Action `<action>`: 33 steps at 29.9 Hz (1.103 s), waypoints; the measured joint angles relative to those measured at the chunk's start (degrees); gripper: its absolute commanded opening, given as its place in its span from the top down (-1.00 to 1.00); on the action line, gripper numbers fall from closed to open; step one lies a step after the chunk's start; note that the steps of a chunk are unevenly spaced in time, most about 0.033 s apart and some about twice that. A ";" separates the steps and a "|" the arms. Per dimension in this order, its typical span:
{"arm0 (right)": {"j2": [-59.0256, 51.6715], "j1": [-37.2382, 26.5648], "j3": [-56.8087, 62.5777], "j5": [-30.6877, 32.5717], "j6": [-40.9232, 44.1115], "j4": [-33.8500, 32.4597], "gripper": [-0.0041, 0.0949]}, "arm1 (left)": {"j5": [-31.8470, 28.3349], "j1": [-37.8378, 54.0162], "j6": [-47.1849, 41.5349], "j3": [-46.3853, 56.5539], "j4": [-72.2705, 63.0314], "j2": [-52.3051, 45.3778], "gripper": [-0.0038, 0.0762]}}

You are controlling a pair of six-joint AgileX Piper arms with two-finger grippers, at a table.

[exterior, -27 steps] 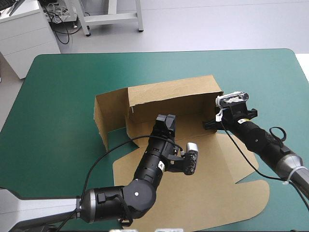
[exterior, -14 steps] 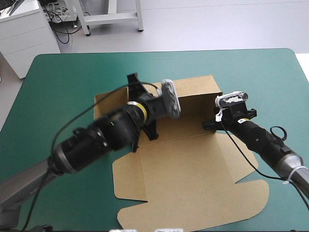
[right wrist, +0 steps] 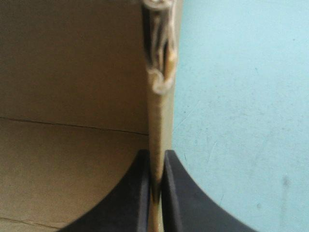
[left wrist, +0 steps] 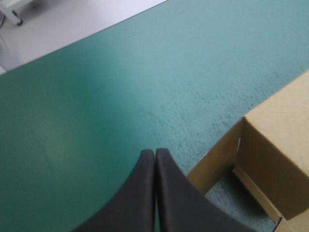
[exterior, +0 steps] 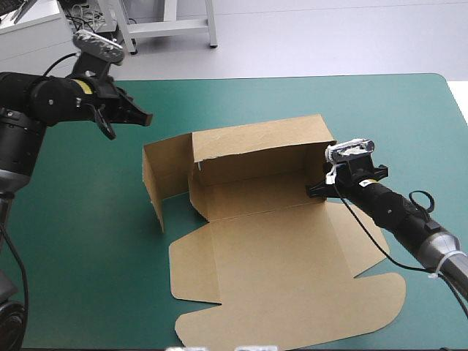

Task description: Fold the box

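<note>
- High view: brown box (exterior: 278, 256) mid-desk (exterior: 380, 110) on the teal-green cover, rear and left walls raised, lid flat; left gripper (exterior: 141, 117) aloft, far-left of the box.
- Left wrist view: jaws together, box corner just beside.
- Right wrist view: right gripper (right wrist: 155, 155), jaws clamped on the box's right wall.

The counter (exterior: 241, 102) wears a teal-green cover (exterior: 88, 219) that reaches every edge in sight, with 2 rounded far corners in the high view. It lies flat and smooth. In the left wrist view the cover (left wrist: 96, 106) shows fine dark specks, and its far edge runs slantwise. In the right wrist view the cover (right wrist: 241, 121) shows faint scuffs.
</note>
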 measured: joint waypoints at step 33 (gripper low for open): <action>3.75 -1.83 -19.05 31.85 26.52 -21.02 0.96 | -21.15 34.59 12.11 47.40 -33.35 -8.53 0.98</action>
